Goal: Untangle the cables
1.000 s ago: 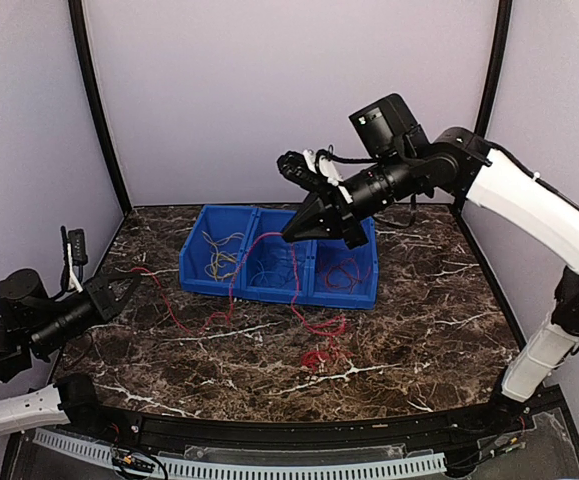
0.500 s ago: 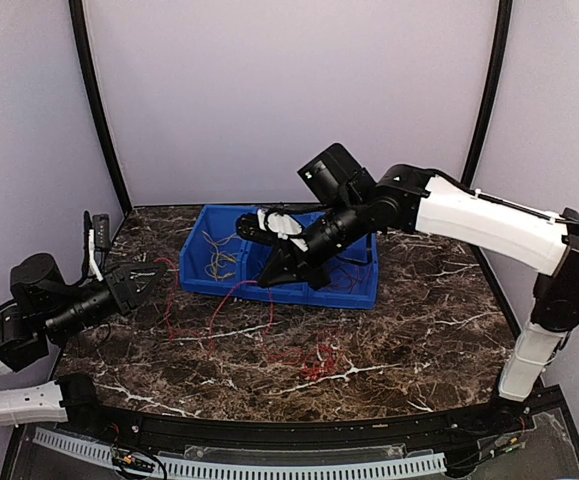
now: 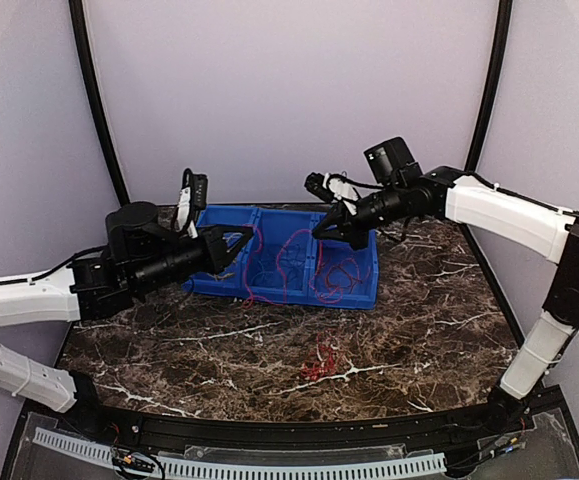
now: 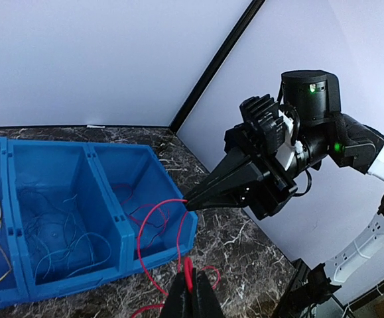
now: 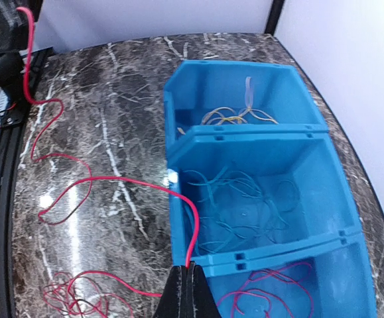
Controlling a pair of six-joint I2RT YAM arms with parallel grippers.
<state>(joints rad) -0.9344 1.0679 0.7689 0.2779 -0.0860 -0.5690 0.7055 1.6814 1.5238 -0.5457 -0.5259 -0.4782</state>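
Together, left tool (image 3: 247,238) and right tool (image 3: 319,231) pinching red cable (image 5: 132,180), blue bin (image 3: 354,297) below

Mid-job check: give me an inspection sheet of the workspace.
Surface: dark marble table.
Job's things: blue three-compartment bin holding yellow wires, blue wires and red wires, one colour each.
Clutter: nothing seen.
Grippers: left gripper and right gripper both shut on the red cable.
Cables: red cable sags in loops between the grippers; red tangle lies on the table.
Surroundings: pale walls, black corner posts.
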